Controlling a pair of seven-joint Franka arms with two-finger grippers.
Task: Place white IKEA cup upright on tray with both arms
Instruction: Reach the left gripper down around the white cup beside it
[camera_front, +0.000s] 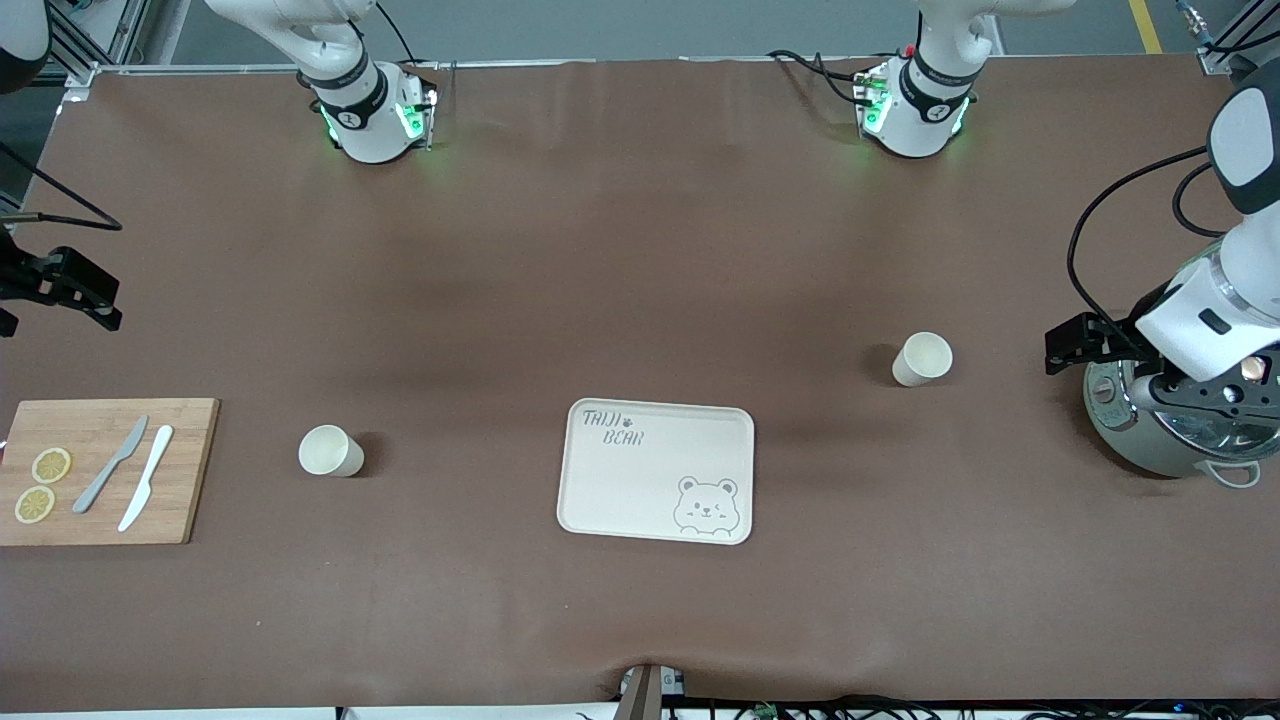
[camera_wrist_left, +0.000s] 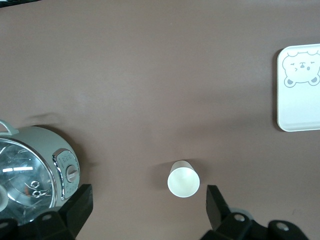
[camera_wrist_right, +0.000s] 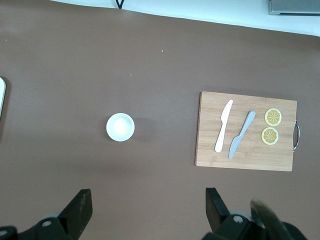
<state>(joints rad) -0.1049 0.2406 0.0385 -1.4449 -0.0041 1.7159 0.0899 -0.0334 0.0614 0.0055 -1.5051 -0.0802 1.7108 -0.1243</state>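
Two white cups stand upright on the brown table. One cup (camera_front: 922, 358) is toward the left arm's end and also shows in the left wrist view (camera_wrist_left: 183, 179). The other cup (camera_front: 330, 451) is toward the right arm's end and shows in the right wrist view (camera_wrist_right: 120, 127). The cream bear tray (camera_front: 655, 470) lies between them, nearer the front camera, with nothing on it; its edge shows in the left wrist view (camera_wrist_left: 300, 87). My left gripper (camera_front: 1072, 345) (camera_wrist_left: 150, 210) is open and empty, over the table between its cup and a cooker. My right gripper (camera_front: 85, 295) (camera_wrist_right: 147, 210) is open and empty, over the table's end.
A wooden cutting board (camera_front: 100, 470) (camera_wrist_right: 245, 131) with two knives and two lemon slices lies at the right arm's end. A grey-green electric cooker (camera_front: 1170, 420) (camera_wrist_left: 35, 170) stands at the left arm's end, under the left arm's wrist.
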